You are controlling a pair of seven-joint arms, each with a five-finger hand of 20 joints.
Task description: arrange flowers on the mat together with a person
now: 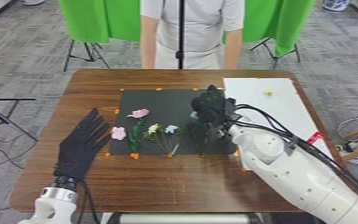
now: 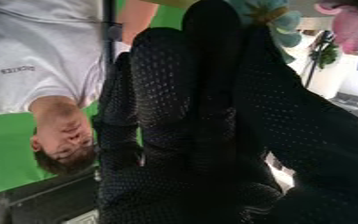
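On the black mat (image 1: 162, 102) lie a pink tulip (image 1: 138, 113), a yellowish bloom (image 1: 152, 129) and a light blue bloom (image 1: 171, 129), with a smaller pink bloom (image 1: 118, 133) at its left edge. Over the mat's right part is the right hand (image 1: 213, 106), a blue-green flower (image 2: 285, 21) right beside it; whether it grips that, I cannot tell. Left of the mat, the left hand (image 1: 79, 145) is open, fingers straight, empty. Right of the mat lies a white sheet (image 1: 286, 107)

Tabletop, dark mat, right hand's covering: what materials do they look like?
Tabletop: wood or wood-look laminate, slight sheen; brown streaky grain.
Mat: flat, even dark grey, no visible gloss; felt, foam or card, can't tell which.
Right hand: matt black fabric glove; textured surface with small pale dots, possibly rubbery grip.
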